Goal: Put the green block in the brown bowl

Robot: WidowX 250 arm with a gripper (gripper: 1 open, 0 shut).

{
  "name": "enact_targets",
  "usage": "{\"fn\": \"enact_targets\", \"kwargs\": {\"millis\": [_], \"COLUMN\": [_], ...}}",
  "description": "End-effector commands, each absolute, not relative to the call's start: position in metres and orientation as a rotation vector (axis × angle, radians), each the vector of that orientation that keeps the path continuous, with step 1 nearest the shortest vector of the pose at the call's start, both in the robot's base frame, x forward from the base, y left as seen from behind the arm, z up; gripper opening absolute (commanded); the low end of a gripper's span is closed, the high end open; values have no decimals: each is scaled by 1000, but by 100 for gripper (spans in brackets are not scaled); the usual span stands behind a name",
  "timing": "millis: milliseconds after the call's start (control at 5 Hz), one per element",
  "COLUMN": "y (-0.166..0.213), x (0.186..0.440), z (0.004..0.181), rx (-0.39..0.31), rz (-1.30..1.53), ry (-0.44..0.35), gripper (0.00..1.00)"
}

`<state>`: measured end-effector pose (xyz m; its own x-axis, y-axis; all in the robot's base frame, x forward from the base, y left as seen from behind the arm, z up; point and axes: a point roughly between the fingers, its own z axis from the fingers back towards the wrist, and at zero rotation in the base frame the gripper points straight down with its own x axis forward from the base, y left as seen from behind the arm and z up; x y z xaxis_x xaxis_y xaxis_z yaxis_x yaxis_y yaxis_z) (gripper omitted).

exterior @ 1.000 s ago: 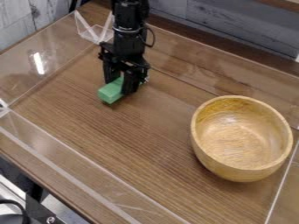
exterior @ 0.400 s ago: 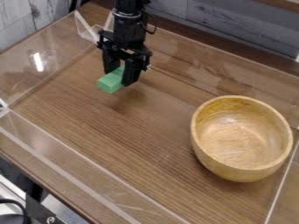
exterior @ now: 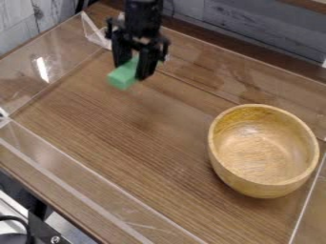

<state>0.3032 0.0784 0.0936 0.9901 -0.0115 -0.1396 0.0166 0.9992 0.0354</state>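
Wood-grain tabletop point(exterior: 152, 133), grey wall behind: gripper point(exterior: 132, 72) clenched on green block point(exterior: 122, 77), block held clear above the surface; carry step in hand, next move needs travel over the well-separated brown bowl point(exterior: 264, 150), then release.

pincer point(exterior: 132, 69) gripping green block point(exterior: 122, 76), airborne — brown bowl point(exterior: 264, 150) apart

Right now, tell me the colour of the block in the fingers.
Bright green. The block shows best in the camera view, the only one here.
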Motion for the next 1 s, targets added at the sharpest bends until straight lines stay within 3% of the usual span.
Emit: {"fn": "enact_targets", "kwargs": {"millis": [0,800], "y": [70,2], "x": [307,274], "z": [142,159], "rx": [62,38], "rz": [39,-42], "ry": [40,38], "gripper": [0,0]}}
